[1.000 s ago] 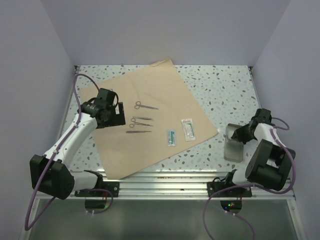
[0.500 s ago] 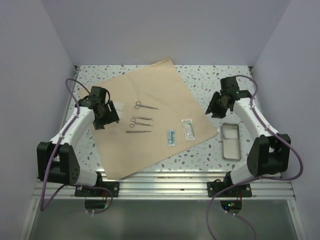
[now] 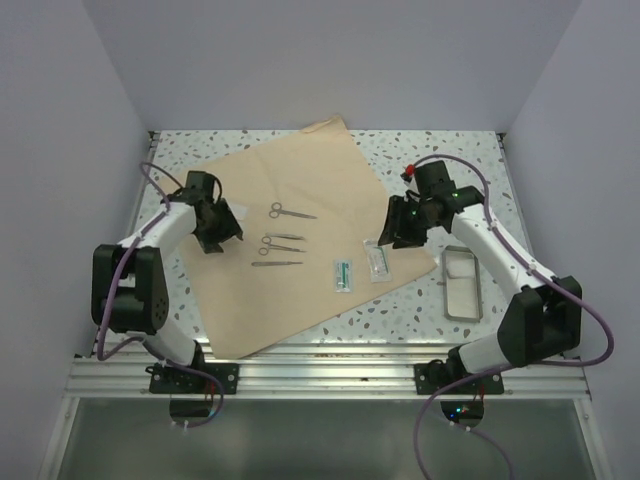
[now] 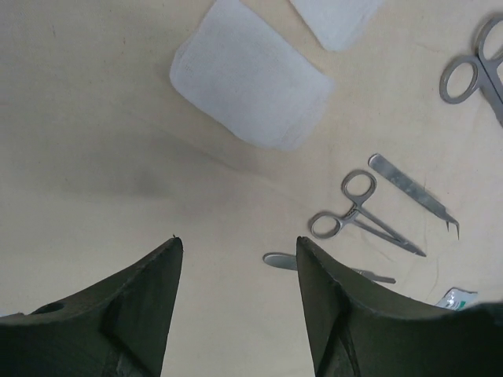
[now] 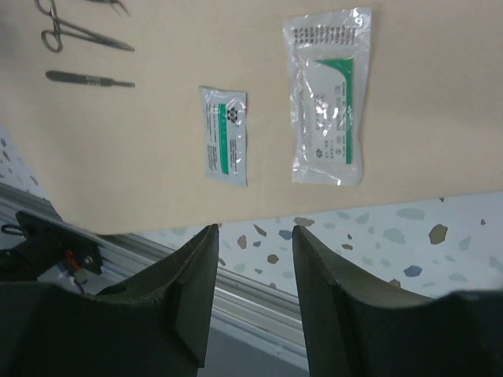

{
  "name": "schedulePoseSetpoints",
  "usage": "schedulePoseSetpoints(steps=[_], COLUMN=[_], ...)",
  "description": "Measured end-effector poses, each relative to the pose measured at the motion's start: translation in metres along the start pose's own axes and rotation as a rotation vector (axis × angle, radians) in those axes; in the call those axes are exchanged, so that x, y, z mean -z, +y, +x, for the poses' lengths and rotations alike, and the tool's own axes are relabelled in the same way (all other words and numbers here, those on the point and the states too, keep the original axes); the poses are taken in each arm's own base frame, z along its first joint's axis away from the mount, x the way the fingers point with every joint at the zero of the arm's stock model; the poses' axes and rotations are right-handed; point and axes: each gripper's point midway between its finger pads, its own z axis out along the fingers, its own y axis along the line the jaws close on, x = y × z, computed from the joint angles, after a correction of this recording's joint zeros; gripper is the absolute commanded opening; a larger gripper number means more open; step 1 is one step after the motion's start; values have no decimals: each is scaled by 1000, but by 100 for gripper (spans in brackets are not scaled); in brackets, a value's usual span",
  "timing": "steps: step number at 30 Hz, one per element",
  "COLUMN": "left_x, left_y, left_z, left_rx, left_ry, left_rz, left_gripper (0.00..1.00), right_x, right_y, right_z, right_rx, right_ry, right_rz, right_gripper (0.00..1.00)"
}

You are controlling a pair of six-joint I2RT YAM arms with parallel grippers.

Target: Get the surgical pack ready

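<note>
Table [image 3: 455, 170] surface: right tool [image 3: 388, 237] moved off tray [image 3: 462, 285], over surgical pack [image 3: 300, 290].

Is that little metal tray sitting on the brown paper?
No, the tray lies on the bare speckled table, right of the paper.

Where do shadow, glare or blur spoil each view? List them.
Top external: even light, sharp, only faint shadows under the arms on the surgical pack. Left wrist: a soft grey shadow on it ahead of the dark left fingers; gauze pad very bright. Right wrist: glare streaks on the larger clear pouch.
</note>
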Motion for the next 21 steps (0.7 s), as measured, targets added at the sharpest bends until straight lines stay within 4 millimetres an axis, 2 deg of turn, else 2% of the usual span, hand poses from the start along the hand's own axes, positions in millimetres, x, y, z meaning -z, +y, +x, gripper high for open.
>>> schedulePoseSetpoints(steps=[7, 13, 17, 21], left_x=[-20, -35, -41, -52], left_y=[7, 19, 15, 12], left_z=[-20, -44, -57, -60], left_rx=[73, 132, 139, 139], left_ry=[-10, -20, -33, -22], left_rz=[26, 16, 30, 40], left_gripper=[57, 53, 50, 47], right_x=[16, 21, 21, 21], right_y=[5, 1, 0, 0], right_z=[24, 31, 33, 33], right_rx=[55, 85, 93, 95], right_ry=[40, 63, 71, 70], right_rz=[-35, -26, -23, -23], right_gripper=[48, 49, 49, 49])
